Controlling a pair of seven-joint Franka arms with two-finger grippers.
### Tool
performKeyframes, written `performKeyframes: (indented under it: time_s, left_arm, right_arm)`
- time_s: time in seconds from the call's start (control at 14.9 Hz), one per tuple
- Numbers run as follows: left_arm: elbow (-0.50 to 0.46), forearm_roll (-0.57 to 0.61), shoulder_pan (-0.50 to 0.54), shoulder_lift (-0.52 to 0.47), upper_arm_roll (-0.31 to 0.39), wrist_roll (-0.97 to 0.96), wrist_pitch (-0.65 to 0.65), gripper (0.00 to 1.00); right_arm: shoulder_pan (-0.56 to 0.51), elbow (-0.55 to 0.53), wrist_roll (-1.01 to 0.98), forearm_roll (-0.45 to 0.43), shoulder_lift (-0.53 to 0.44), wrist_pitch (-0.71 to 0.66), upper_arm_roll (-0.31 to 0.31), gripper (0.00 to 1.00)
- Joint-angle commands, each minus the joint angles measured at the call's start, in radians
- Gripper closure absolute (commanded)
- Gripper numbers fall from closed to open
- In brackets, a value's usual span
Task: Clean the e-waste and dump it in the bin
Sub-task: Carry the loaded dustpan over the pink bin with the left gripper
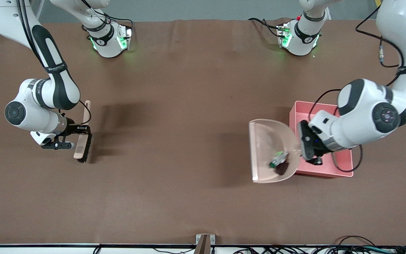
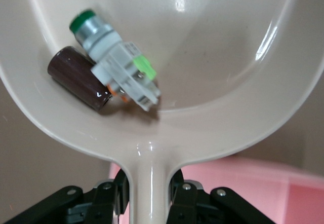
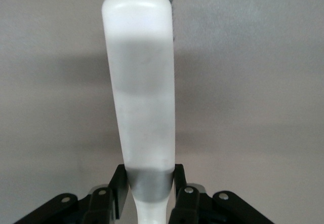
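Front cam high, facing robots; wrist cams close on grippers.

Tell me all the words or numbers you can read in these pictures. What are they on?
White lettering on the right arm's black band: too small and blurred to read.
White-and-orange part in the dustpan: no readable marking.
Dark part: no label shows.
Brush, bin: no words.
So nothing here can be read for sure.
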Motion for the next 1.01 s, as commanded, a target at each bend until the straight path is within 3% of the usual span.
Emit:
performKeyframes:
  time_s: [0.0,0.13,0.4,0.6,0.67,0.81,0.94]
  left_arm:
    - [-0.127,0.000,0.098,-0.138,-0.012,0.130,-0.006,1.00]
    - [-0.163,0.007,0.168,-0.167,-0.012,0.202,-0.009,1.00]
    - [-0.213,0.222,0.287,-0.251,-0.006,0.215,-0.020,1.00]
    - [-0.215,0.309,0.356,-0.264,-0.006,0.215,-0.025,1.00]
    - [-0.215,0.342,0.357,-0.264,-0.005,0.207,-0.025,1.00]
    - [-0.216,0.417,0.354,-0.256,-0.009,0.183,-0.023,1.00]
    - [-0.248,0.504,0.349,-0.247,-0.020,0.111,-0.014,1.00]
  right_arm:
    - [-0.043,-0.015,-0.011,-0.012,0.030,0.011,0.020,0.97]
    - [-0.053,-0.008,-0.009,-0.005,0.058,0.010,0.020,0.96]
    - [-0.054,0.005,0.001,-0.001,0.064,-0.004,0.020,0.95]
    - [-0.053,0.014,0.001,-0.001,0.070,-0.006,0.020,0.69]
    - [-0.050,0.020,0.001,-0.003,0.069,-0.007,0.020,0.59]
    - [-0.046,0.041,-0.002,-0.003,0.069,-0.042,0.020,0.48]
    - [-0.046,0.072,-0.011,-0.005,0.066,-0.063,0.020,0.28]
